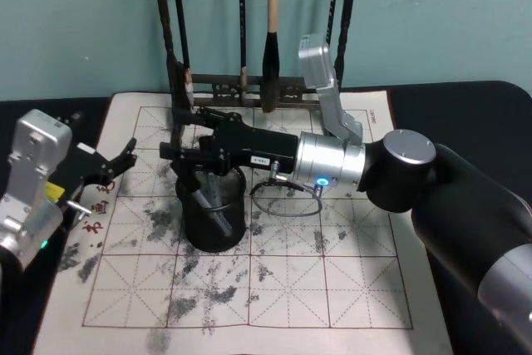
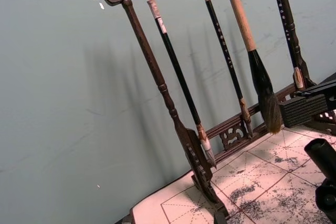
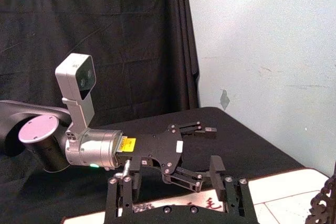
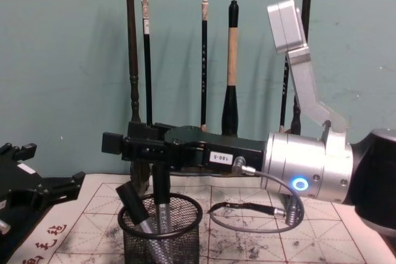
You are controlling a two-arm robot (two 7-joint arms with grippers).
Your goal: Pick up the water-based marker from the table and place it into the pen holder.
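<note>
Chest view: right gripper (image 4: 158, 153) is hovering over the round black wire-mesh pen holder (image 4: 161, 230), jaws open and empty, a slim grey water-based marker (image 4: 162, 205) standing inside it. Left gripper (image 1: 116, 164) is idling at the white red-gridded mat's (image 1: 349, 288) edge, jaws spread.

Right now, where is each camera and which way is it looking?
Head: up high, looking down at the pen holder; right tool above it, left tool off to its left.
Chest: lower, looking across; right tool shows.
Left wrist: on left arm, facing brush rack.
Right wrist: on right arm, facing left tool.
Head and chest share the pen holder.
</note>
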